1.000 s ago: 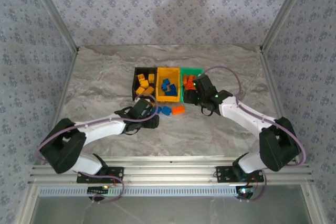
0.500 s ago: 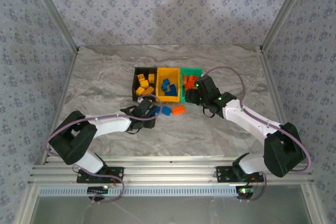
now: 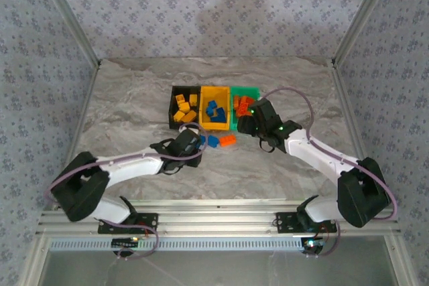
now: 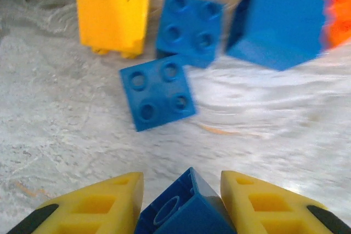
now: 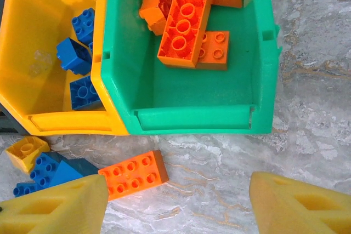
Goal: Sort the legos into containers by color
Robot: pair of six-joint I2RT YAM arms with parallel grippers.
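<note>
My left gripper (image 4: 182, 201) (image 3: 196, 144) is shut on a blue lego (image 4: 186, 209), held corner-forward just above the marble. Ahead of it lie a blue brick (image 4: 159, 91), two more blue ones (image 4: 190, 28) (image 4: 279, 23), a yellow one (image 4: 112, 15) and an orange edge (image 4: 340, 9). My right gripper (image 5: 175, 206) (image 3: 250, 124) hangs open above the table in front of the green bin (image 5: 192, 119), to the right of an orange brick (image 5: 133, 175). The green bin holds orange bricks (image 5: 184, 28), the yellow bin (image 5: 33, 42) blue ones (image 5: 77, 56), the black bin (image 3: 173, 105) yellow ones (image 3: 183, 106).
Loose blue bricks (image 5: 49, 171) (image 3: 212, 141) and a small yellow brick (image 5: 24, 152) lie on the marble table (image 3: 134, 112) just in front of the yellow bin. Metal frame posts and patterned walls bound the table at left, right and back.
My left gripper has closed from wide open onto the blue lego, and its arm has shifted slightly. The right gripper has stayed open and edged a little toward the green bin's front.
</note>
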